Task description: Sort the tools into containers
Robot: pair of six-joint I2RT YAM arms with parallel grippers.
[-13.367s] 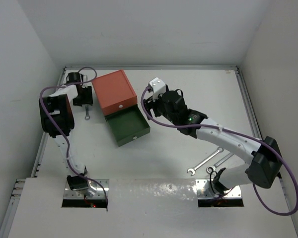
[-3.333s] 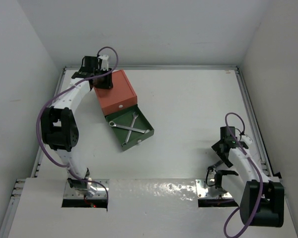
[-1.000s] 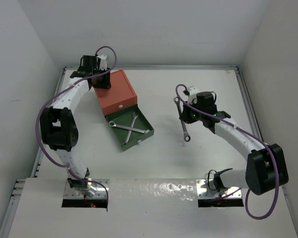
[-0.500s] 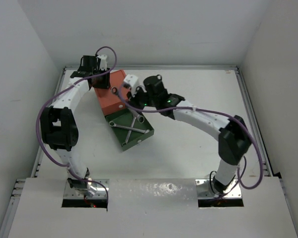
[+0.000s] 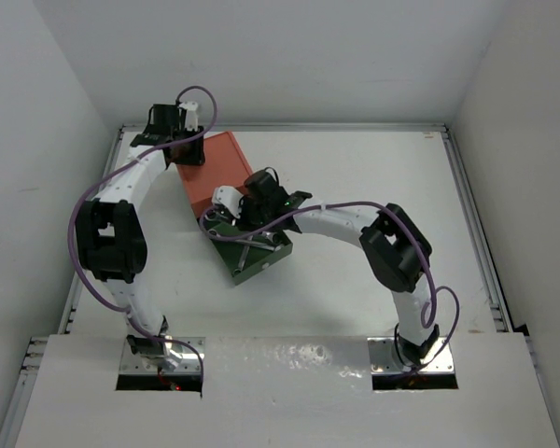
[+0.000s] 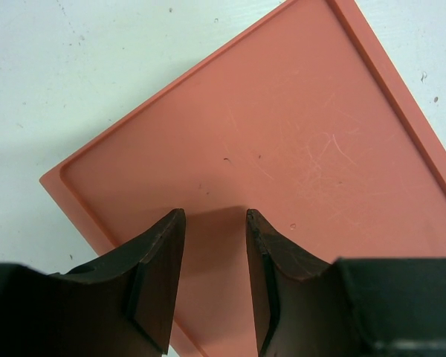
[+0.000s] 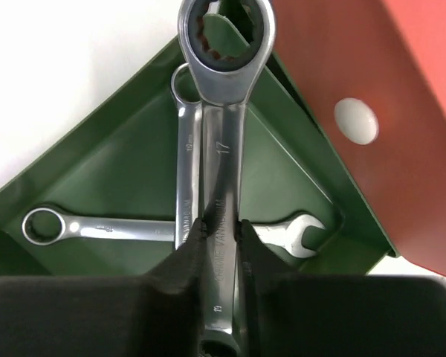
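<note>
In the right wrist view a long silver wrench (image 7: 223, 134) is pinched by its shank in my right gripper (image 7: 221, 230), which is shut on it, ring end pointing away. It hangs over the pulled-out green drawer (image 7: 97, 178), where two more wrenches lie crossed: one along it (image 7: 184, 186), one across (image 7: 104, 228). The orange-red upper drawer (image 7: 401, 171) with its white knob (image 7: 355, 120) is closed. From above, the right gripper (image 5: 221, 217) is over the green drawer (image 5: 261, 266). My left gripper (image 6: 214, 216) stands open over the orange box's top (image 6: 282, 149), at its far left corner (image 5: 189, 154), holding nothing.
The box stands left of centre on the white table (image 5: 373, 168). The right arm (image 5: 345, 217) stretches across the middle toward it. Purple cables (image 5: 79, 210) loop beside both arms. Grey walls (image 5: 56, 84) close the table in on three sides.
My right arm has swung left across the table with the wrench, from mid-table to above the green drawer. The left arm has moved up and over the orange box.
</note>
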